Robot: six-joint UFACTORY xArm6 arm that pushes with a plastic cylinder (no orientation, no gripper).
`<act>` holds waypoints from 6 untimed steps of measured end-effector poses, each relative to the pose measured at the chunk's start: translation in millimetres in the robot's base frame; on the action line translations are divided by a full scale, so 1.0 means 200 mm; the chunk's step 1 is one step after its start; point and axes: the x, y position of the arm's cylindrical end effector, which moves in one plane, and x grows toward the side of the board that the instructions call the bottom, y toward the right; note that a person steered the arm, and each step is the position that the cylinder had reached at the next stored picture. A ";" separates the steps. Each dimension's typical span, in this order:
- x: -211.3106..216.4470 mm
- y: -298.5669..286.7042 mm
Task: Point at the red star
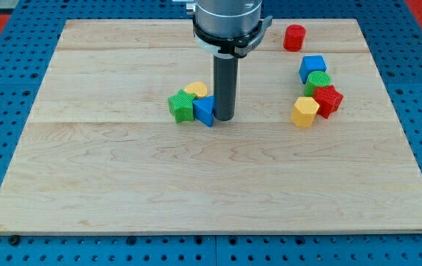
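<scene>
One bare tool, my tip, touches the blue block, far from the red star.

Board centre: my tip touching blue block on its right; green block touching it on left; yellow block just behind both
Right grp, top to bottom: blue cube, green cylinder, red star
Beside star, left: yellow hexagon, touching
Top edge, apart: red cylinder
</scene>
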 end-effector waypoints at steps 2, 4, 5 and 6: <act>0.00 -0.01; 0.15 0.23; 0.28 0.59; 0.26 0.84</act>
